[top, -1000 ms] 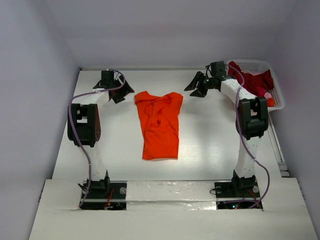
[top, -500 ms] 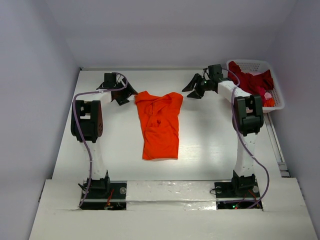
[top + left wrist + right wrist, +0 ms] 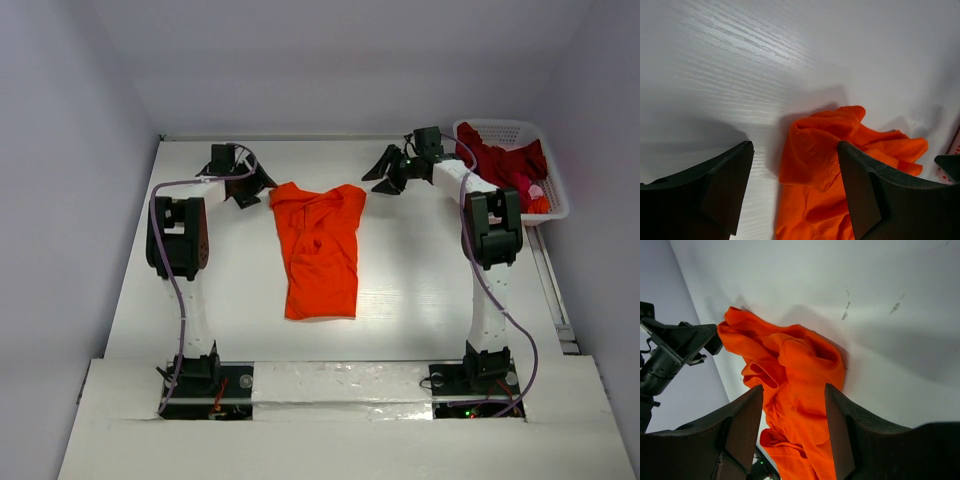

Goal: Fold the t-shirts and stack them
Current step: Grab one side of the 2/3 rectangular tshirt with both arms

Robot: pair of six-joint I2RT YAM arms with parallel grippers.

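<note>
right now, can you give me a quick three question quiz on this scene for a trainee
1. True or false: a gripper holds the orange t-shirt up off the table.
2. Pick one. The left gripper and the right gripper are: A) both open, B) both shut, C) one open, one shut.
3. Fill in: the dark red t-shirt sits in the white ____ at the far right.

Key
1. False: it lies on the table, and neither gripper grasps it.
2. A.
3. basket.
</note>
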